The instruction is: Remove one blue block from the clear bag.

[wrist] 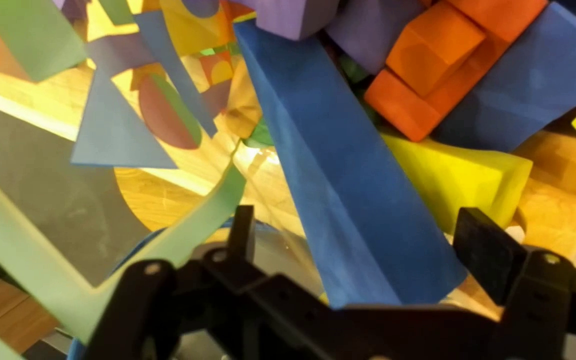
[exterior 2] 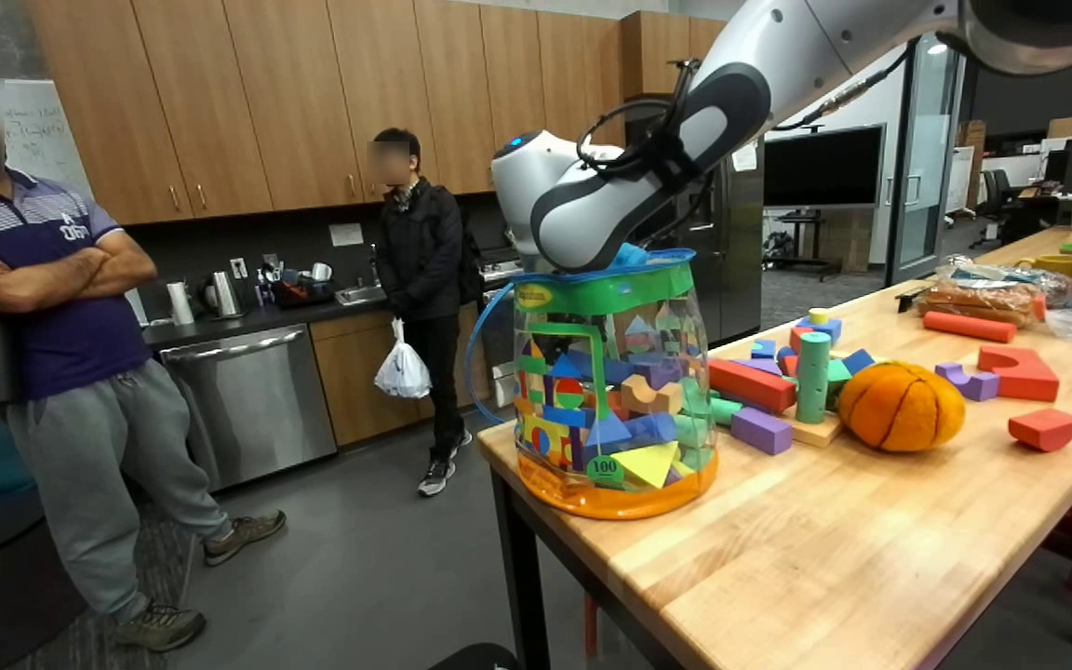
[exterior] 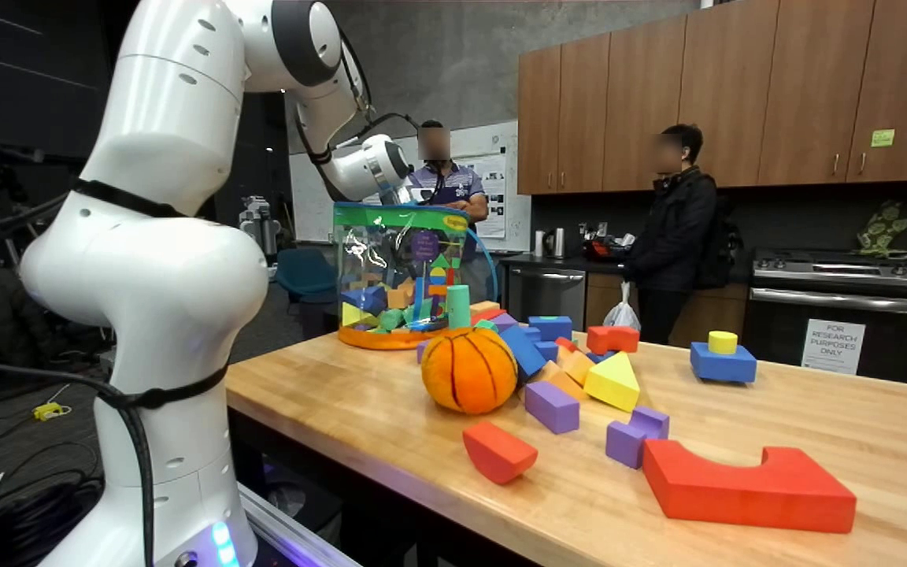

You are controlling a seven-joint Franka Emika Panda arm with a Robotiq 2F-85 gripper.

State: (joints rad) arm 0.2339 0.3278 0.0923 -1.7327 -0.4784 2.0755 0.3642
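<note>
In both exterior views we see arm (exterior 2: 731, 107) in bag (exterior 2: 620, 290) near table (exterior 2: 806, 540) edge, snagging could topple it; in wrist view gripper (wrist: 355, 227) jaws spread, blue block (wrist: 348, 172) in bag between them, contact unclear, sloped sides may slip

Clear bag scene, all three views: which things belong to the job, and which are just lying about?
Part of the job:
clear bag
blue block, inside the bag, seen between the open jaws in the wrist view
gripper

Just lying about, outside the bag:
orange ball
large red block
yellow wedge
green cylinder
</note>
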